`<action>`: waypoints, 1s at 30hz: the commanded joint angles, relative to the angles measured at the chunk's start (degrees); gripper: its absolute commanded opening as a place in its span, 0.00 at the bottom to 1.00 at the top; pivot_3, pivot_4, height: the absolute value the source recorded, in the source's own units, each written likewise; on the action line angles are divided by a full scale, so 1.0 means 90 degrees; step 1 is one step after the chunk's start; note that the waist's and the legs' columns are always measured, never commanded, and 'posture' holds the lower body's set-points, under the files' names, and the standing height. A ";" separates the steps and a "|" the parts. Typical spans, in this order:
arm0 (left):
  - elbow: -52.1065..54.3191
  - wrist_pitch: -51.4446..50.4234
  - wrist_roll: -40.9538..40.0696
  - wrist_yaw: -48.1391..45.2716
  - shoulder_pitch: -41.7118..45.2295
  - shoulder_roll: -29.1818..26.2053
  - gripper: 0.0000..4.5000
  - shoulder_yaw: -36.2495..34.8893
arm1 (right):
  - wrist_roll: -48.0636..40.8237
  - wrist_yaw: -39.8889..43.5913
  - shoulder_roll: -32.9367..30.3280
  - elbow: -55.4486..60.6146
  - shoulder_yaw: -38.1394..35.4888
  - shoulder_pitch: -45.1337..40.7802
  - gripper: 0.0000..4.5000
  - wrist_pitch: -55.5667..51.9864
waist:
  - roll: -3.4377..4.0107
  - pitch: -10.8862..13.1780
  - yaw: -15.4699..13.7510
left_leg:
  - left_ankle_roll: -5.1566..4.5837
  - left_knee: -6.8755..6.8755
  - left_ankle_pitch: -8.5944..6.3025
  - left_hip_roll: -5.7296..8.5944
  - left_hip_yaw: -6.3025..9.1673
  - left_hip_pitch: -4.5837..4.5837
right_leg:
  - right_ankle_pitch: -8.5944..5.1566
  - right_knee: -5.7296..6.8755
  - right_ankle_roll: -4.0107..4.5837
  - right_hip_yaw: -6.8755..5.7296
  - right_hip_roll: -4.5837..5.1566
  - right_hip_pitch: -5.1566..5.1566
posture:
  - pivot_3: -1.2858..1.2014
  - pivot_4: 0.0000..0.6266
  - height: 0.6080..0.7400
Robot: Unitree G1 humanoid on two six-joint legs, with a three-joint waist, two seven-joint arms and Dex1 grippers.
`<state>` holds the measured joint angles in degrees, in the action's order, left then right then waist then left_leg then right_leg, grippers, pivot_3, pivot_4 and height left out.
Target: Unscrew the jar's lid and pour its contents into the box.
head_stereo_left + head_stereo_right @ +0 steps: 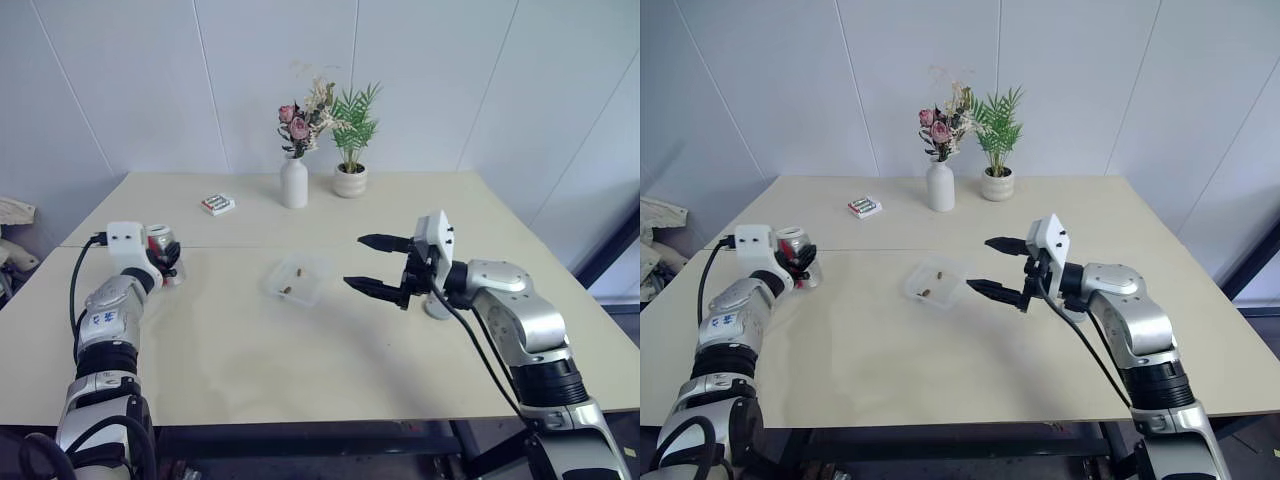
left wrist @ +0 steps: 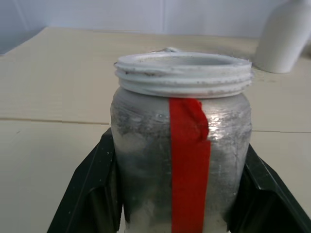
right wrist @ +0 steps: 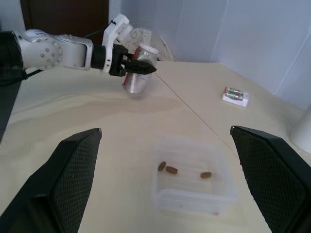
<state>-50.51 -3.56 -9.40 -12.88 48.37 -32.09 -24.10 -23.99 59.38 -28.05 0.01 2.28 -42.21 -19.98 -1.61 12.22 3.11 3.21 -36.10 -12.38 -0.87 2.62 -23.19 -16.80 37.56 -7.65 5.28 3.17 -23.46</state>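
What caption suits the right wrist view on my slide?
Open right hand above the box holding brown pieces; left hand grips the lidless jar.

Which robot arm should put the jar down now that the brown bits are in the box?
The left one, I think. Its tool is already shut on the jar, which has no lid on. The right tool is open and holds nothing, hanging beside the box where the brown bits lie.

Bright even light, soft shadows (slightly hazy)
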 commanded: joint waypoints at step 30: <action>0.1603 0.0831 -0.0562 -0.0435 -0.1400 -0.0241 0.99 -0.0024 | -0.0119 -0.0010 0.0040 0.0430 0.0030 0.0054 1.00 0.0035 | -0.0001 0.0000 0.0007 | 0.0003 0.0025 -0.0003 -0.0003 -0.0003 -0.0005 | 0.0000 -0.0027 0.0001 -0.0004 0.0002 -0.0003 | 0.52 0.24 1.00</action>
<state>-40.03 4.72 -13.30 -17.13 36.25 -32.70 -22.97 -24.07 59.26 -27.84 2.14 3.30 -41.59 -20.20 -1.62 12.22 3.18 3.24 -35.87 -12.41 -0.91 2.59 -23.23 -16.80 37.32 -7.64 5.25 3.19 -23.49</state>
